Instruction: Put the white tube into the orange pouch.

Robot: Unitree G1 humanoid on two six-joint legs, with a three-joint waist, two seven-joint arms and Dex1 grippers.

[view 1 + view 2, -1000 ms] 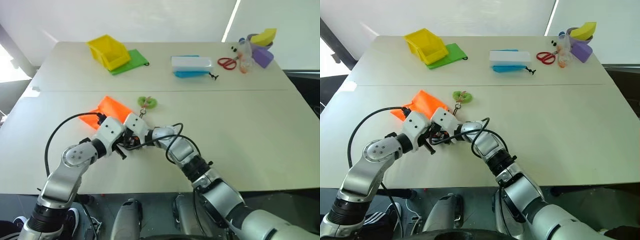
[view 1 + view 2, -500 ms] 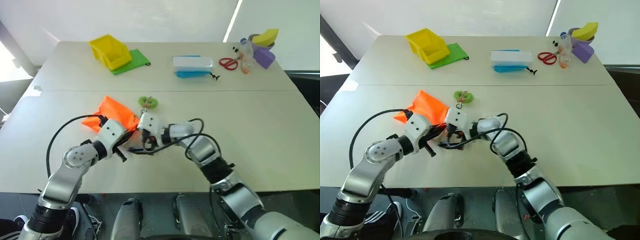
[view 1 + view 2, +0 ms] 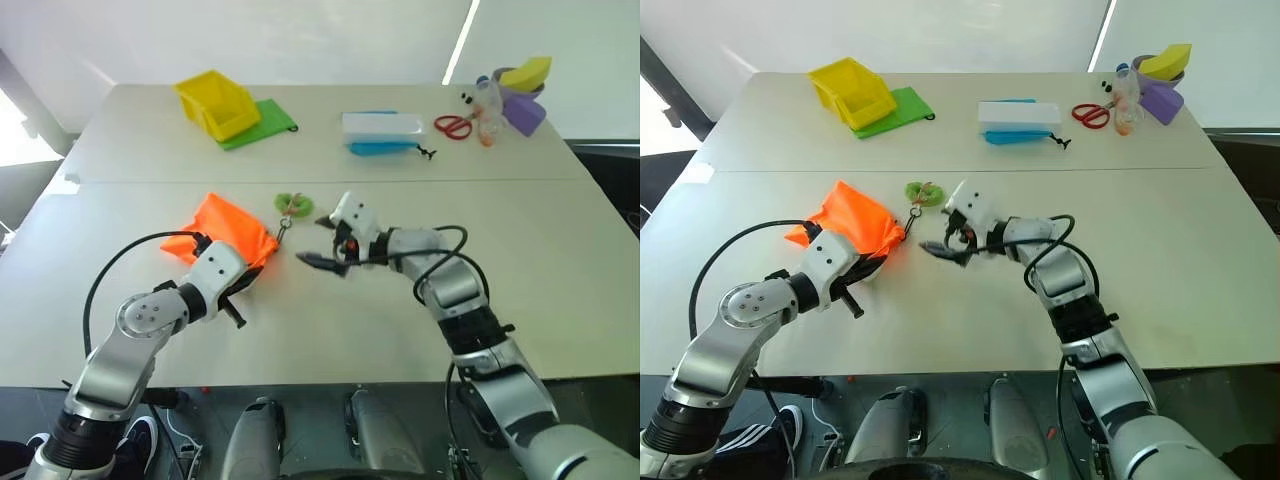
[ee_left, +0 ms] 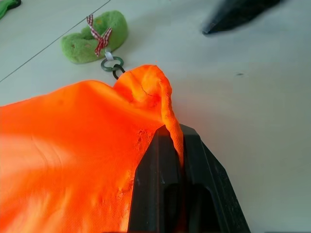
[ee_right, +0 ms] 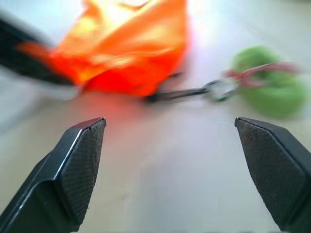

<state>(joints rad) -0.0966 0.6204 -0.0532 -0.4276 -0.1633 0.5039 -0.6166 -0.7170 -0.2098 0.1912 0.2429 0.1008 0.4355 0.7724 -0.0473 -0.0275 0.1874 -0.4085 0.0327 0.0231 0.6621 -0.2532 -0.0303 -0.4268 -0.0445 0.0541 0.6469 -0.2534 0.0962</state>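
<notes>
Table [image 3: 560, 280] pale, seamed | orange pouch [image 3: 228, 227] near front-left | white wall [image 3: 300, 40] behind

Left arm reaches forward, elbow bent, black cable looping off the forearm. Left gripper [image 4: 171, 145], two black fingers, pinched tight on a fold of the bright orange soft fabric pouch [image 3: 225, 228], lifting that edge up off the surface. Right arm extends forward and across toward the left, wrist angled slightly down. Right gripper [image 3: 322, 240] has its two black fingers [image 5: 80, 160] spread wide, nothing between them, held above the surface, just beside the pouch.
</notes>
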